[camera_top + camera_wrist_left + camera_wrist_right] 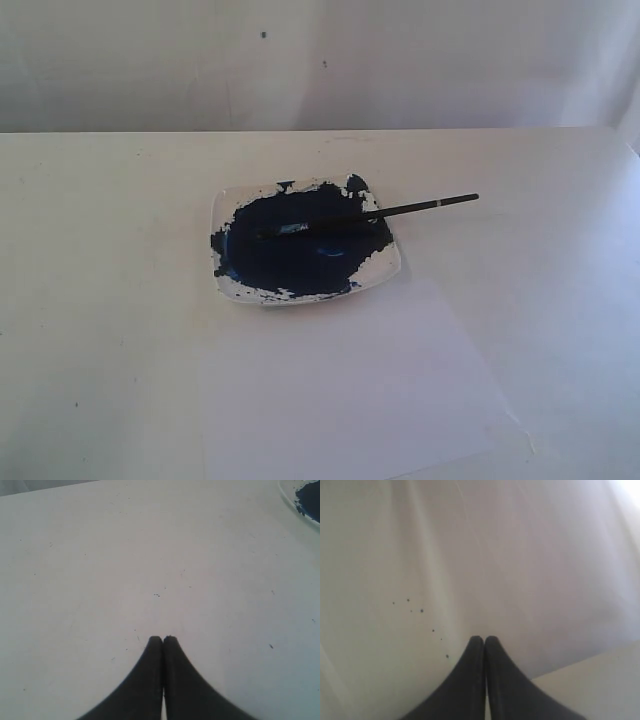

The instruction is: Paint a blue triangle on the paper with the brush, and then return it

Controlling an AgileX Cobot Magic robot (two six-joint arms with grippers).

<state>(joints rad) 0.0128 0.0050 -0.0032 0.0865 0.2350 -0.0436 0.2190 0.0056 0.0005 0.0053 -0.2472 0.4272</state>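
Two black grippers sit nearest their own wrist cameras. The left gripper (163, 639) has its jaws pressed together with nothing between them, hanging over bare white table (100, 580); the right gripper (484, 639) is likewise closed and empty, facing a pale surface dotted with a few dark specks (421, 611). Neither arm shows in the exterior view.

Closest in that exterior view lies the paper (350, 400), a plain white sheet flat on the table (100, 300), with one corner reaching toward the far right. Just beyond its far edge stands a white square dish (392, 262), which also shows at the edge of the left wrist view (291, 501); whether sheet and dish touch cannot be told. Dark navy paint (300, 260) covers most of the dish.

Across the dish rests the brush (400, 211). Its long axis runs nearly left to right, tilted slightly away. The tip lies in the paint toward the left, and the black handle points right, sticking out well past the dish's right rim above the table. Farthest back, a white wall (300, 60) rises behind the table's edge.
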